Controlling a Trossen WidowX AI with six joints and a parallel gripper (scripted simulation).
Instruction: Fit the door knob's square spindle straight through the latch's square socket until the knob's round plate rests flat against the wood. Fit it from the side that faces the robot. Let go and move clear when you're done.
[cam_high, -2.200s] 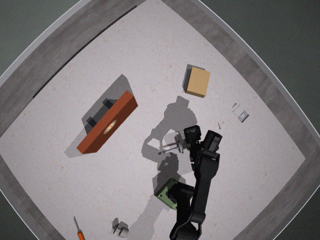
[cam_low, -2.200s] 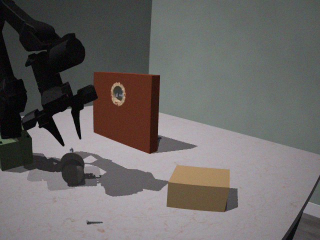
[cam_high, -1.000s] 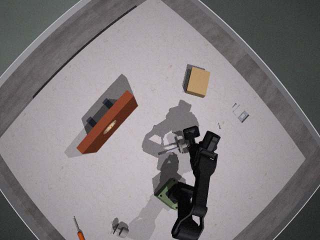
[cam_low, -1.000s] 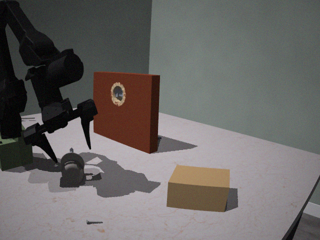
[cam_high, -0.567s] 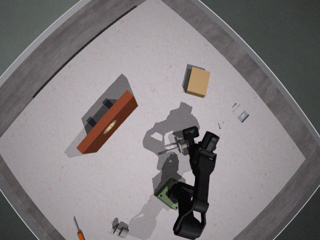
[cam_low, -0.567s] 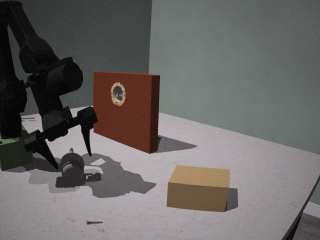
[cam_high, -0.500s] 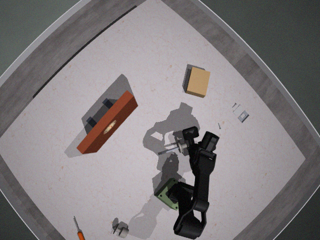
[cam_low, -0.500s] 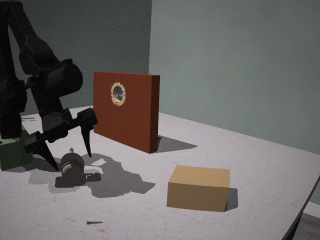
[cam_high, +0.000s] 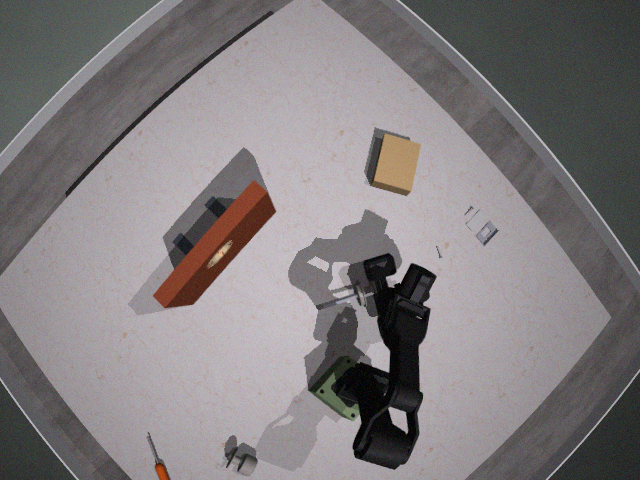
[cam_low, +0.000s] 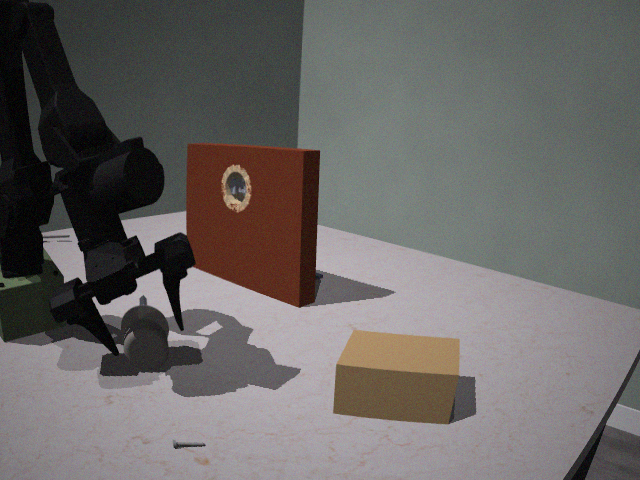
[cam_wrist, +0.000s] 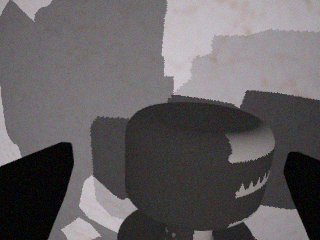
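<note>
The grey door knob lies on its side on the table, its square spindle pointing toward the red-brown wood panel. The panel stands upright, with a round hole and the latch's socket near its top. My gripper is open and lowered around the knob, one finger on each side, with gaps to the knob. From above, the gripper partly hides the knob.
A tan box sits on the table to the right. A loose screw lies in front. A second knob, an orange screwdriver and a small metal plate lie farther away. The arm's green base is close behind.
</note>
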